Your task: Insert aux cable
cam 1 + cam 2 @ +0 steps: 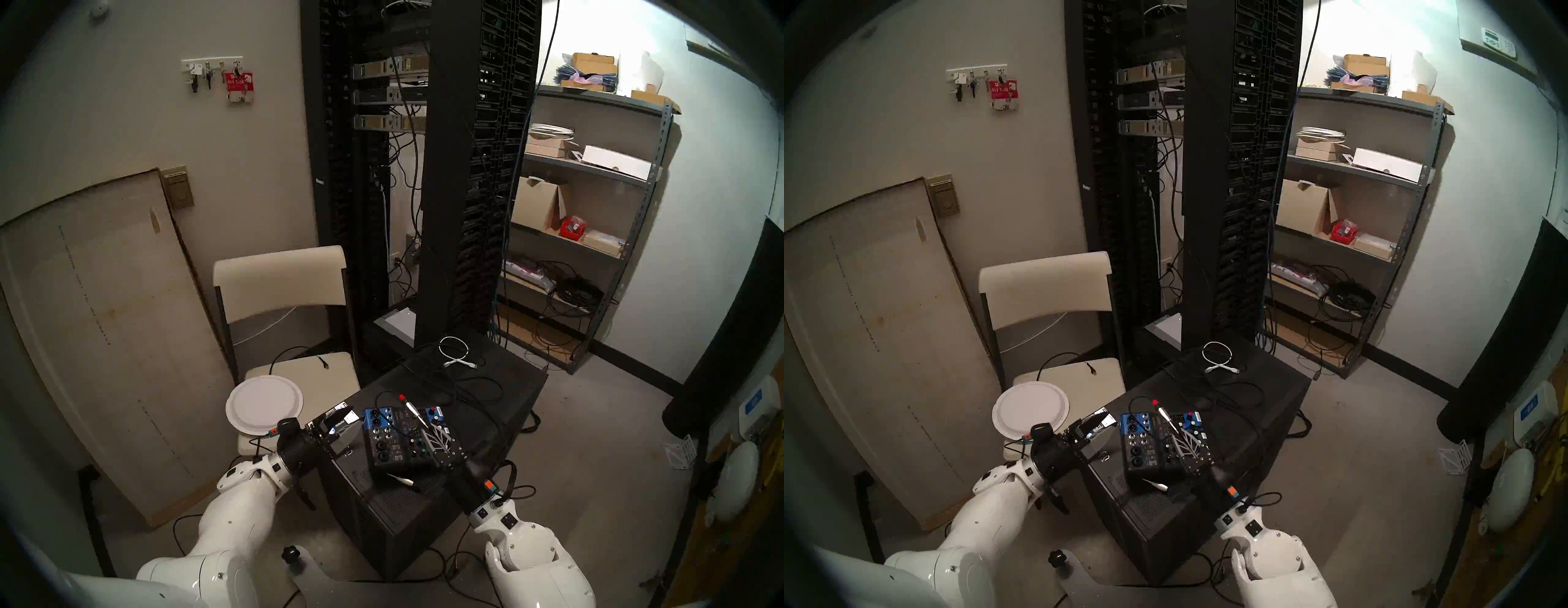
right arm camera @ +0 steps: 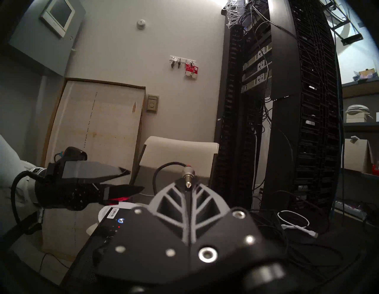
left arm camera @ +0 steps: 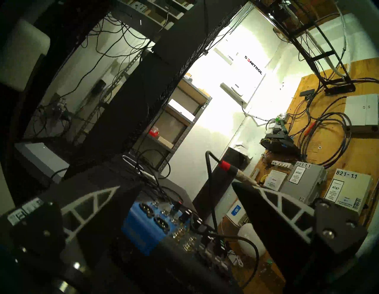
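The aux cable's silver plug [image 1: 412, 411] with its red collar slants up above a blue-and-black audio mixer [image 1: 384, 441]. My right gripper [image 1: 427, 426] is shut on the plug's tip end. In the right wrist view the plug [image 2: 187, 177] sticks out past the closed right gripper [image 2: 187, 186], and its black cable loops away to the left. My left gripper [image 1: 344, 424] hovers open just left of the mixer, holding nothing. In the left wrist view the open left gripper [image 3: 178, 184] frames the mixer [image 3: 147, 221], and the red-collared plug [image 3: 231, 170] shows at the right.
The mixer rests on a black computer case [image 1: 500, 407]. A second silver plug [image 1: 403, 479] lies on the case in front of it, and a white coiled cable [image 1: 456, 352] lies at the far end. A chair with a white plate [image 1: 264, 405] stands left, with server racks [image 1: 445, 170] behind.
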